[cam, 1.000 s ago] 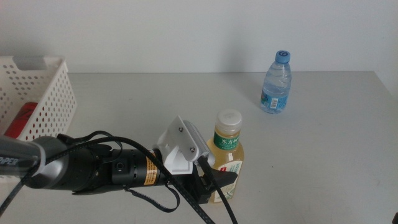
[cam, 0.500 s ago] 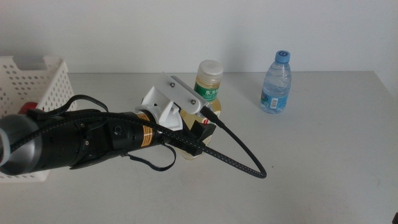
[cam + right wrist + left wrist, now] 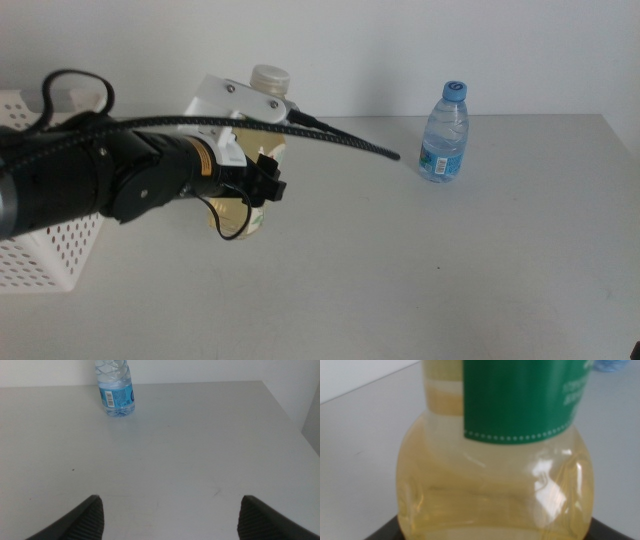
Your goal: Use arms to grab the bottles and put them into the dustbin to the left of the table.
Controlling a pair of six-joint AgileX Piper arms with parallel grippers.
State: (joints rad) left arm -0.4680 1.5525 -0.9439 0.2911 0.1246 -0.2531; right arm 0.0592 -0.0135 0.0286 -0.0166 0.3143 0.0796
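Observation:
My left gripper (image 3: 262, 190) is shut on the yellow tea bottle (image 3: 240, 212) and holds it upright above the table, just right of the dustbin (image 3: 50, 255). The bottle's white cap (image 3: 270, 75) shows above the wrist. In the left wrist view the tea bottle (image 3: 495, 480) with its green label (image 3: 525, 400) fills the picture. The clear blue-capped water bottle (image 3: 445, 135) stands at the back right. It also shows in the right wrist view (image 3: 116, 390). My right gripper (image 3: 172, 520) is open and empty above the table, out of the middle view. The red can is hidden.
The white perforated dustbin sits at the table's left edge, mostly covered by my left arm. A black cable (image 3: 340, 140) arcs from the left wrist over the table (image 3: 450, 270). The table's right edge (image 3: 287, 415) lies near the water bottle.
My left gripper has lifted the tea bottle off the table and carried it left and toward the back, close to the dustbin. The water bottle has not moved.

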